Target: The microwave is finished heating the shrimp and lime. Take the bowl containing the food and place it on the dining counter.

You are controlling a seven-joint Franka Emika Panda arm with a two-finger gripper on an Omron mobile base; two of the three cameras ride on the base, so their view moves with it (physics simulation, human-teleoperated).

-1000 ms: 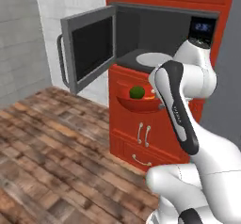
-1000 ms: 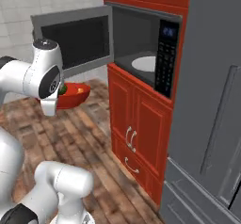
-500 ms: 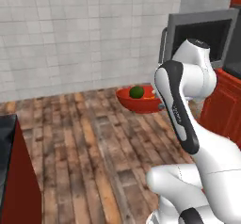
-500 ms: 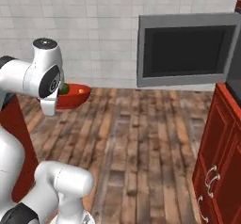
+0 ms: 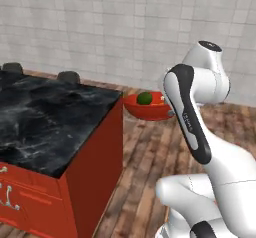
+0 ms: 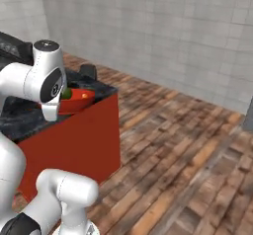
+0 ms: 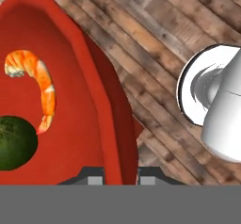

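**Gripper's got the bowl by the rim, hanging next to the island**

Gripper [image 7: 120,173] is pinched on the rim of the red-orange bowl [image 7: 61,91]. In the hand view you can see the wall of the bowl running straight down between the two finger tips, so the jaws are clamped on it. Inside the bowl sits the shrimp [image 7: 35,84], curled like a crescent, and right below it the dark green lime [image 7: 14,143], the shrimp's tail just about touching it.

From the left base view the bowl [image 5: 148,107] is up in the air over the wooden floor [image 5: 145,157], just beside the corner of the dining counter [image 5: 45,122], roughly level with the black marble top. The lime [image 5: 144,98] pokes up above the rim there (the shrimp's hard to make out from that side).

Right base view has the bowl [image 6: 79,99] tucked partly behind the arm's white wrist, lime [image 6: 66,93] peeking out, with the counter's red cabinet side [image 6: 79,140] below. Two dark stools [image 5: 67,76] sit at the far edge of the counter.
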